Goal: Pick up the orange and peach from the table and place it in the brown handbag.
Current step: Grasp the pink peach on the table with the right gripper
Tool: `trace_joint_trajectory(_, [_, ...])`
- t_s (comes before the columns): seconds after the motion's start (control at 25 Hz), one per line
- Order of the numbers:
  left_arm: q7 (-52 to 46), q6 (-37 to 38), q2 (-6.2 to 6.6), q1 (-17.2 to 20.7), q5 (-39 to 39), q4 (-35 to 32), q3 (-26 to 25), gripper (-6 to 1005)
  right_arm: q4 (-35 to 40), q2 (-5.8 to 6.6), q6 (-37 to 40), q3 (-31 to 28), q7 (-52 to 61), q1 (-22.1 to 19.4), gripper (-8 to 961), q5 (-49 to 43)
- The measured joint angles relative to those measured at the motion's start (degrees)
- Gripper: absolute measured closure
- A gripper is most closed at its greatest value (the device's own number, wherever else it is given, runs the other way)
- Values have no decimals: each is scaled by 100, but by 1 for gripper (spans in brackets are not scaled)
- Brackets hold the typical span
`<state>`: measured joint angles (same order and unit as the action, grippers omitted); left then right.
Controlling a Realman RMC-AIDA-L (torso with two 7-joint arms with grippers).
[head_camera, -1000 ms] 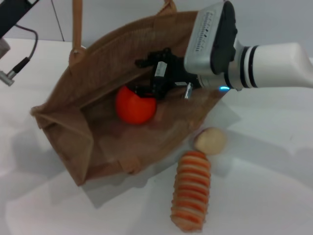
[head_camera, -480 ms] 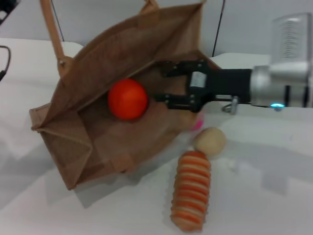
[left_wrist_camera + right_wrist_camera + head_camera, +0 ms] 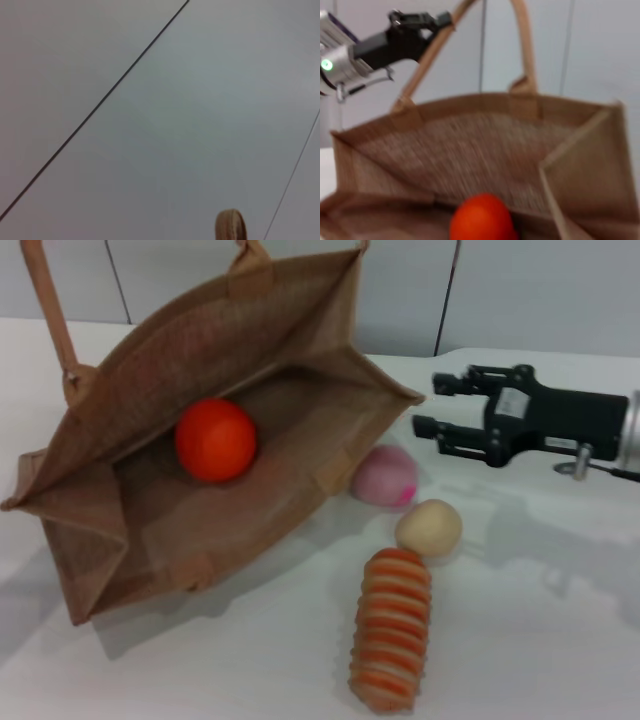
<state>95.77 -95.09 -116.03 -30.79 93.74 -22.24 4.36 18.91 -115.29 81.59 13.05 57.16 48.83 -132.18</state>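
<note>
The brown handbag [image 3: 120, 510] lies tilted open on the table at the left. The orange [image 3: 215, 438] rests inside it and also shows in the right wrist view [image 3: 481, 219]. The peach [image 3: 384, 478] sits on the table just outside the bag's open end. My right gripper [image 3: 430, 405] is open and empty, outside the bag, up and to the right of the peach. My left gripper [image 3: 445, 21] is out of the head view. The right wrist view shows it high up, closed on one strap handle [image 3: 422, 65], which runs taut.
A pale beige ball [image 3: 428, 527] lies just in front of the peach. An orange-and-cream striped roll [image 3: 392, 628] lies in front of that. The white table [image 3: 540, 620] extends to the right, and a grey wall stands behind.
My right gripper has drawn back out of the bag to the right. The bag has shifted left, and the peach now shows.
</note>
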Motion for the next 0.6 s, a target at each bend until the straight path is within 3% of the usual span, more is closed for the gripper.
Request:
trace_joint_trajectory(0.32, [89,112,-16,21,27,45,-20,900,198,83,-73,241,642,-200,336,-454])
trace_joint_trajectory(0.6, [179,151,-17,62,31,147,-310,900,31,-9,-797,450,726,13,337,-604])
